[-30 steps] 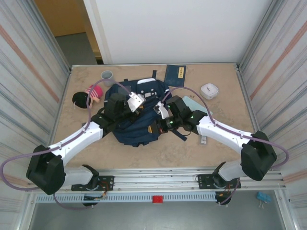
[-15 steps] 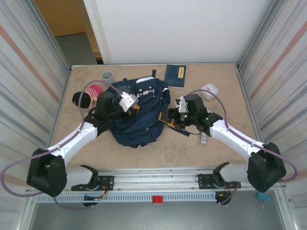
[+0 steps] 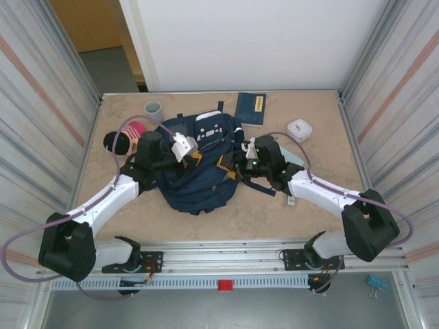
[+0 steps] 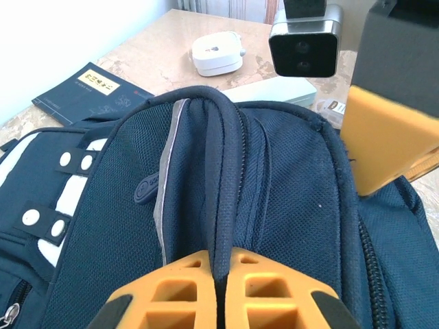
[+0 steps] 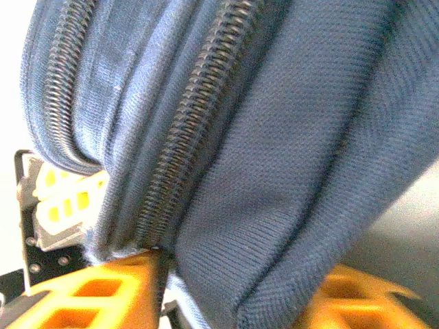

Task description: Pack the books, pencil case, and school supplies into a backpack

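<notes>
- Top external: backpack (image 3: 199,179) lies mid-tabletop (image 3: 322,110). Book (image 3: 250,107) lies flat at its 1 o'clock, apart from it, not packed. Left fingers (image 3: 193,155) are on the backpack's 11 o'clock side, right fingers (image 3: 232,164) at its 3 o'clock edge.
- Left wrist: left fingers (image 4: 206,274) are closed tight on a raised fabric ridge of the backpack (image 4: 274,178). Book (image 4: 89,92) is at 11 o'clock beyond it, white case (image 4: 218,55) at 12.
- Right wrist: right fingers (image 5: 96,295) are partway apart, with a thick fold of backpack (image 5: 288,137) and its zip (image 5: 185,157) between them. They're just straddling, not clamped yet.
- Step, my read: opening the backpack. Left anchors, right goes for the zip side. The zip in view looks shut.
- Next: right needs a firm bite on the fold or the zip pull (pull not visible). Then draw away from left's hold to open it up; book goes in after.
</notes>
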Action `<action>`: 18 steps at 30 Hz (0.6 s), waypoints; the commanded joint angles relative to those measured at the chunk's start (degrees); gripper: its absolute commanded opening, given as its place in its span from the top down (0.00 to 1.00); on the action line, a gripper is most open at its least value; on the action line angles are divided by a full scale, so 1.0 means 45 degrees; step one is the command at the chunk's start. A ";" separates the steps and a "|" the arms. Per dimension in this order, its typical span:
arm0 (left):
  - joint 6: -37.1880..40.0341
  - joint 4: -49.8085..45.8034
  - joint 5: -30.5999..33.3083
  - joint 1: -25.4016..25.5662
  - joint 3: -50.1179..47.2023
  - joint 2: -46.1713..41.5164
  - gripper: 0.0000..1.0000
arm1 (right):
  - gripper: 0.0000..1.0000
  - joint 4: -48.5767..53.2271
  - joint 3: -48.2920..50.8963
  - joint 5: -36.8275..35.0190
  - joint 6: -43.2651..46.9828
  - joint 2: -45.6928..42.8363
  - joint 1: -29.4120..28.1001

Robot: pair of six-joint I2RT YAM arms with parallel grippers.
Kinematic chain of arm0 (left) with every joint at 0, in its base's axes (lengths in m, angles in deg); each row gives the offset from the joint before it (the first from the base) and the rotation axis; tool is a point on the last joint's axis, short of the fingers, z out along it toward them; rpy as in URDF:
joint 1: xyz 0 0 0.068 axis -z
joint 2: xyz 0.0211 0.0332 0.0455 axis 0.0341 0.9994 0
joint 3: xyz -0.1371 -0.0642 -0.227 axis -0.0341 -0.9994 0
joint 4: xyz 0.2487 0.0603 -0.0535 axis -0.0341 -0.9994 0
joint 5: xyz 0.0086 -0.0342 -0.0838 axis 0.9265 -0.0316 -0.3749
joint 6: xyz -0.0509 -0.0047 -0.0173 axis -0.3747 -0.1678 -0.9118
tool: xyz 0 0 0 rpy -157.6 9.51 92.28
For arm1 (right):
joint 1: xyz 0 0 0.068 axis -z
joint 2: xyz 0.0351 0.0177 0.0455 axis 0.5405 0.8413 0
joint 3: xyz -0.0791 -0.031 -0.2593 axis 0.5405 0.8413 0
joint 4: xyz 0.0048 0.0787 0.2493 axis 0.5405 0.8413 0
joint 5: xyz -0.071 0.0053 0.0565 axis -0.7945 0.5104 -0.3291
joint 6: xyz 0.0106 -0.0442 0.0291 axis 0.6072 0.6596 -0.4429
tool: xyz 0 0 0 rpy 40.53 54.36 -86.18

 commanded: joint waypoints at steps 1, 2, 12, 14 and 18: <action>-0.0331 0.0683 -0.0325 0.0065 0.0203 -0.0768 1.00 | 0.84 -0.0780 0.0234 -0.0930 -0.0876 0.0095 -0.0226; -0.0499 0.0484 0.0034 0.0111 0.0243 -0.0860 1.00 | 0.93 -0.0874 0.0268 -0.1052 -0.0940 0.0048 -0.0261; -0.5624 -0.5930 0.5713 0.2133 0.1565 -0.3819 0.54 | 1.00 -0.0964 -0.0567 -0.2174 -0.0867 -0.0049 -0.0733; -0.7536 -0.7157 0.7133 0.2934 0.1607 -0.4478 0.54 | 1.00 -0.0933 -0.0704 -0.2285 -0.0832 -0.0007 -0.0831; -1.1070 -0.9014 0.8988 0.4824 0.1416 -0.5152 0.55 | 1.00 -0.0737 -0.0910 -0.2432 -0.0774 -0.0024 -0.0970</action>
